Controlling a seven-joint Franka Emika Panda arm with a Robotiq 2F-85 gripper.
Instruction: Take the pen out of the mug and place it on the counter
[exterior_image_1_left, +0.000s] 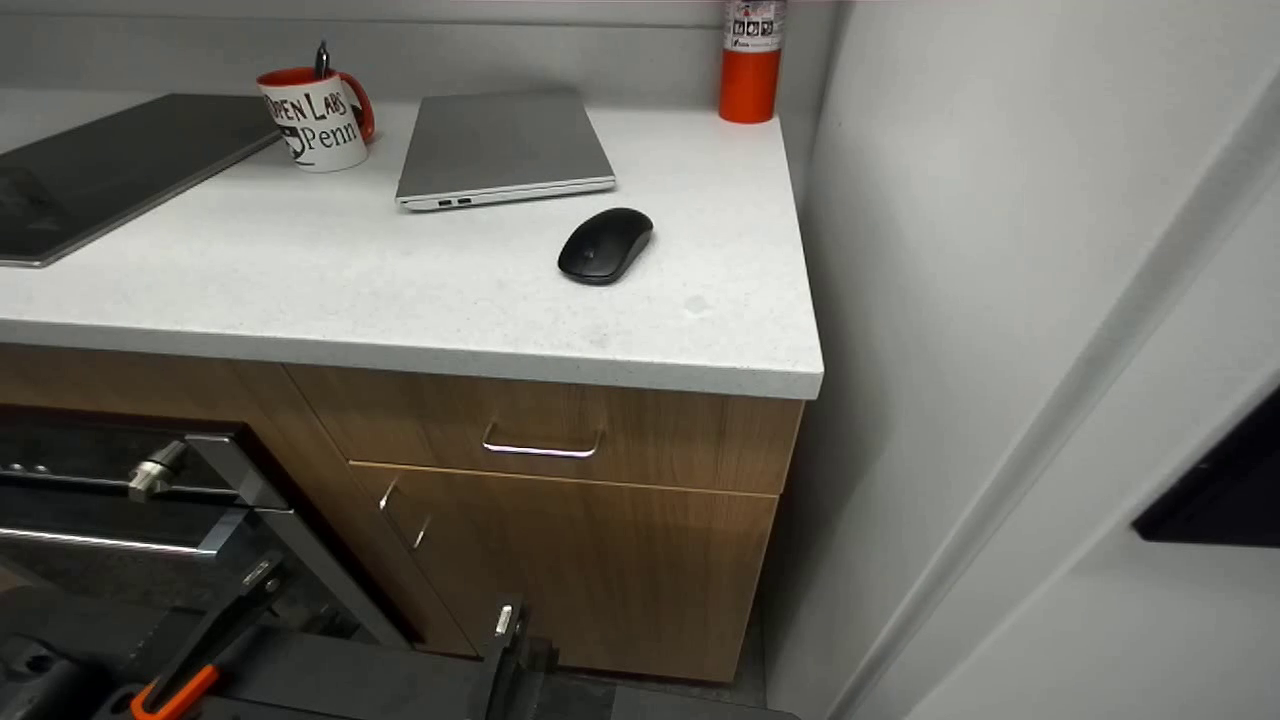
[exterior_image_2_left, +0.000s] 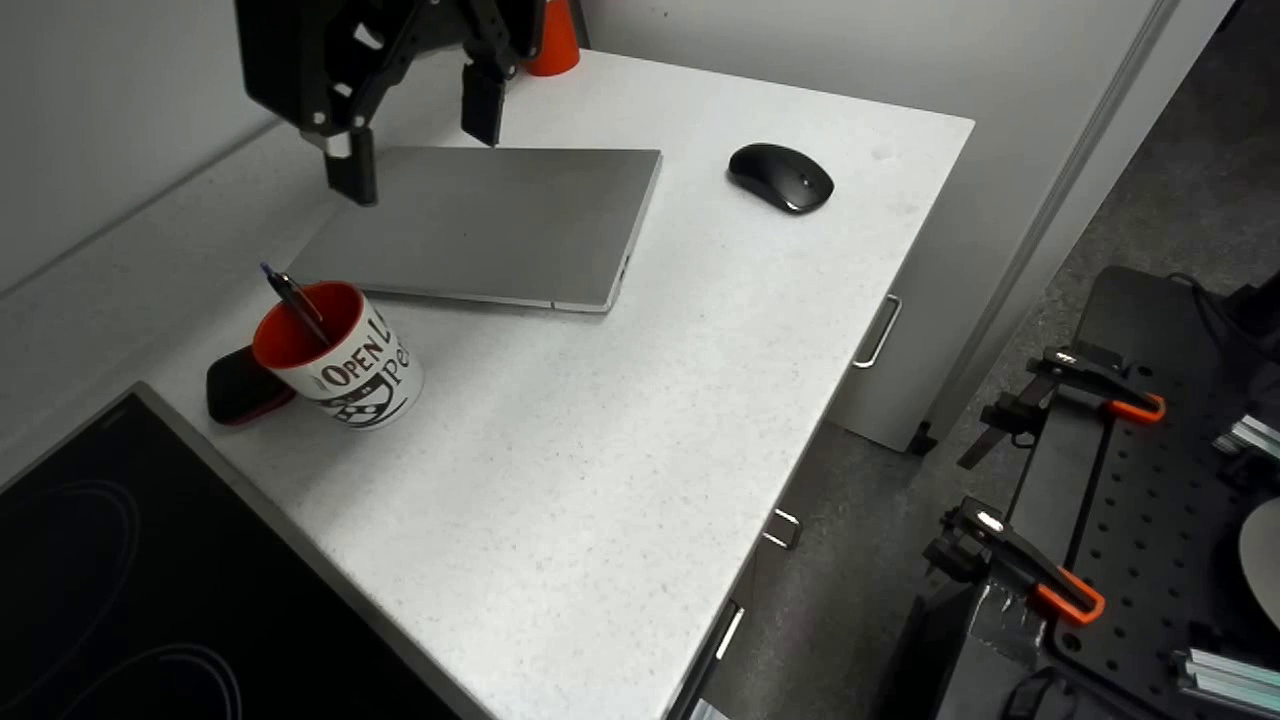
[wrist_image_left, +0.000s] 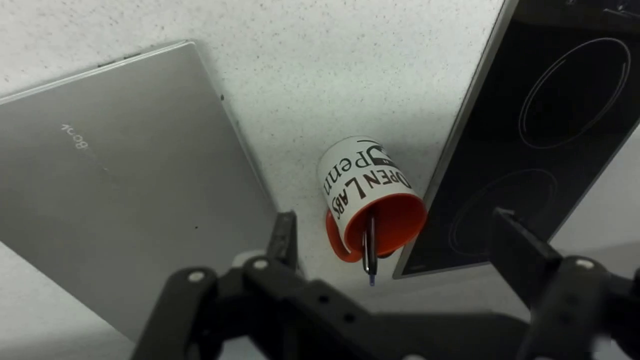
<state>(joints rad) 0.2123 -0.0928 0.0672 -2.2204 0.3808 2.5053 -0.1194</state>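
The white mug with a red inside stands upright on the speckled white counter in both exterior views (exterior_image_1_left: 318, 130) (exterior_image_2_left: 380, 380) and in the wrist view (wrist_image_left: 357, 172). The black pen leans in it, its upper end above the rim (exterior_image_1_left: 322, 60) (exterior_image_2_left: 296, 305) (wrist_image_left: 370, 245). The counter shows in all views (exterior_image_1_left: 300, 250) (exterior_image_2_left: 560, 450) (wrist_image_left: 320, 65). My gripper (exterior_image_2_left: 418, 145) is open and empty, raised above the laptop's far side, apart from the mug. In the wrist view the mug and pen appear between its spread fingers (wrist_image_left: 395, 219). The pen's lower end is hidden inside the mug.
A closed grey laptop (exterior_image_1_left: 505, 145) lies beside the mug. A black mouse (exterior_image_2_left: 782, 178) is near the counter's end. A black cooktop (exterior_image_2_left: 90, 560) is on the mug's other side. A red canister (exterior_image_1_left: 750, 85) stands at the back. A dark object (exterior_image_2_left: 243, 388) sits behind the mug.
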